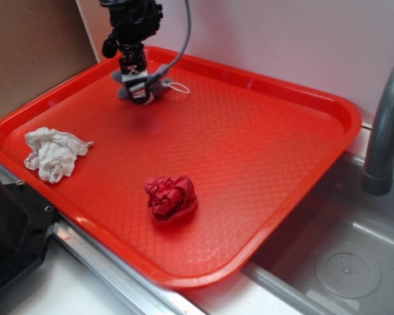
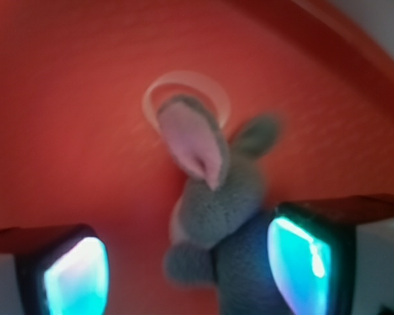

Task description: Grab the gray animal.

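The gray animal (image 2: 223, 203) lies on the red tray (image 1: 262, 144) near its far left corner. It is plush, with a pink-lined long ear and a white string loop (image 2: 184, 85) behind its head. My gripper (image 2: 187, 272) is down over it and open. The toy sits between the jaws, close against the right pad (image 2: 299, 262), with a gap to the left pad (image 2: 75, 275). In the exterior view the gripper (image 1: 140, 97) hides most of the animal (image 1: 161, 88); only gray bits and the string (image 1: 178, 87) show beside it.
A white wad of paper (image 1: 52, 152) lies at the tray's left side. A red wad of cloth (image 1: 171, 197) sits toward the front middle. A sink basin (image 1: 341, 262) and gray faucet (image 1: 387, 125) are on the right. Cardboard (image 1: 33, 52) stands behind, at the left.
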Controlling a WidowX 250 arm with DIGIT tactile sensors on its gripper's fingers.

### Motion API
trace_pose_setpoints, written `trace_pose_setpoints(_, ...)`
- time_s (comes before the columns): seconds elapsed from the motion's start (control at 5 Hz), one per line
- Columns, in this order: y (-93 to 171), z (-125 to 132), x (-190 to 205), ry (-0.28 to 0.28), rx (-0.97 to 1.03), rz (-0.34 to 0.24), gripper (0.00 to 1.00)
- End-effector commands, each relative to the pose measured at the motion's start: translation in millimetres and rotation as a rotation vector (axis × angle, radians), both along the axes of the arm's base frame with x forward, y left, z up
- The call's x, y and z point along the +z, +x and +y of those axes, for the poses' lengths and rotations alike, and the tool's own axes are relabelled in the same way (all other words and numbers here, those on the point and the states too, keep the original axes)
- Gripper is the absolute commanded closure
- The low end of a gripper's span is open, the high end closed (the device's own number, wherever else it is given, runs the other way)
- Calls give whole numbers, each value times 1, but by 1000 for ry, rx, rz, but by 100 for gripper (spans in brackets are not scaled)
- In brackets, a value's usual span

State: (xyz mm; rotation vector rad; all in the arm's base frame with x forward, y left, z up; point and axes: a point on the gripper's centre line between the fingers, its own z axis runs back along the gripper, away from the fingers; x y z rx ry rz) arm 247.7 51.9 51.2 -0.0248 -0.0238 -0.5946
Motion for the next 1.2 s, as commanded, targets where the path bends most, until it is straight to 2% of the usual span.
trace_pose_setpoints(0.0,-18,9,-20,79,50,13,0)
trace_pose_setpoints(0.2,-30,9,-26,95,68,14,0)
trace_pose_setpoints(0.4,-39,14,-25,115,124,-11,0)
trace_pose_setpoints(0.8,-51,23,-3,68,270,-12,0)
trace_pose_setpoints(1.0,-2,30,6,88,245,-49,0)
